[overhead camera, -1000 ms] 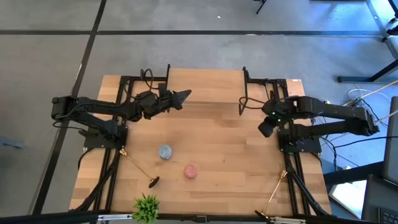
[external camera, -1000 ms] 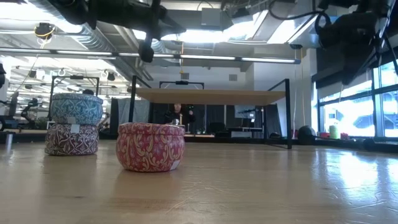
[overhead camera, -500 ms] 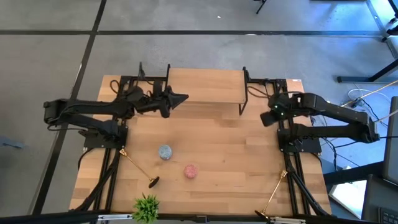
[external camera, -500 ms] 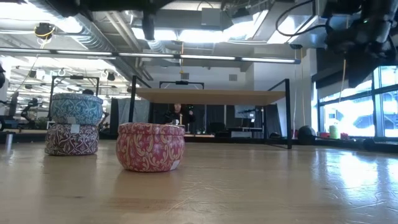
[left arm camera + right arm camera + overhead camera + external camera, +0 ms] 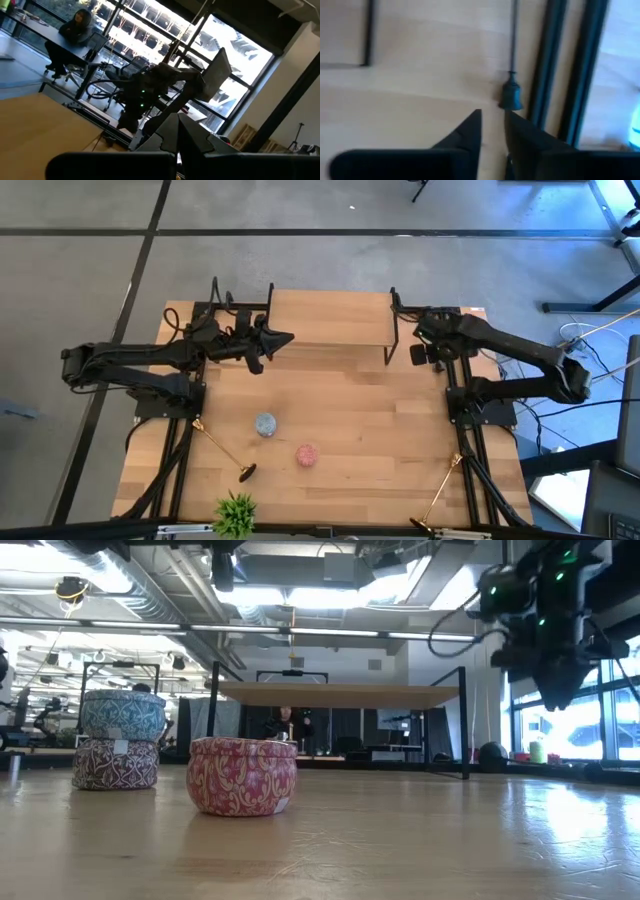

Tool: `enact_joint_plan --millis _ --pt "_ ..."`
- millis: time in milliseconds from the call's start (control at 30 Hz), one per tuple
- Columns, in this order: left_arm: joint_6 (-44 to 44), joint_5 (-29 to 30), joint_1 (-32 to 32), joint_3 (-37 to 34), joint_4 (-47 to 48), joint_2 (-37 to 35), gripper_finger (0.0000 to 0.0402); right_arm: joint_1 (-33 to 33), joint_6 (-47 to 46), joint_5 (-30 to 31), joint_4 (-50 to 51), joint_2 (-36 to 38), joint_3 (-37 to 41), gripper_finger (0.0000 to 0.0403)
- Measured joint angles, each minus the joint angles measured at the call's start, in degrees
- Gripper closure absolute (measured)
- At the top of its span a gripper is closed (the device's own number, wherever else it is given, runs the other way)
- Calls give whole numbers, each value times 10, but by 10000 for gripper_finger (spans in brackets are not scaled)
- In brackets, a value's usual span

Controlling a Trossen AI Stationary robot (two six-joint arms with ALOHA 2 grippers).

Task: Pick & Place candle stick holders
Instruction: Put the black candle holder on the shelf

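Right now you're in the approach step. Your right gripper (image 5: 417,355), its fingers nearly closed on nothing, hangs at the table's two o'clock over the black candle stick holder (image 5: 511,95) beside the frame rail. Two gold candle stick holders (image 5: 218,448) (image 5: 441,490) lie at seven and five o'clock. Your left gripper (image 5: 286,337) waits at eleven, pinched together, empty. Next, you'd spread the right fingers and descend.

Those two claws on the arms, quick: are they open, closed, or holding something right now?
Left gripper: fingers shut, holding nothing.
Right gripper: fingers nearly shut, holding nothing.
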State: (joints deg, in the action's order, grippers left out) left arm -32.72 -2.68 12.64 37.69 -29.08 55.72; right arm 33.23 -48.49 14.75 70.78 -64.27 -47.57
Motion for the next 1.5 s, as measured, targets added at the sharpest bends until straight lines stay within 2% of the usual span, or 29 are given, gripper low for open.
enact_joint_plan --millis 200,333,467,667,900,1500 --pt "1 -1 -6 0 6 0 400 71 27 10 -43 -57 0 196" --pt "1 -2 -6 0 6 0 400 106 54 35 -67 -71 0 168" --pt "4 -14 -6 0 6 0 400 141 68 33 -89 -78 0 174" --pt "10 -15 -6 0 9 0 400 189 70 -2 -106 -89 0 196" --pt "20 0 -5 0 13 0 400 233 87 -32 -128 -104 0 198" --pt "19 16 -5 0 16 0 400 240 104 -42 -196 -214 0 198"
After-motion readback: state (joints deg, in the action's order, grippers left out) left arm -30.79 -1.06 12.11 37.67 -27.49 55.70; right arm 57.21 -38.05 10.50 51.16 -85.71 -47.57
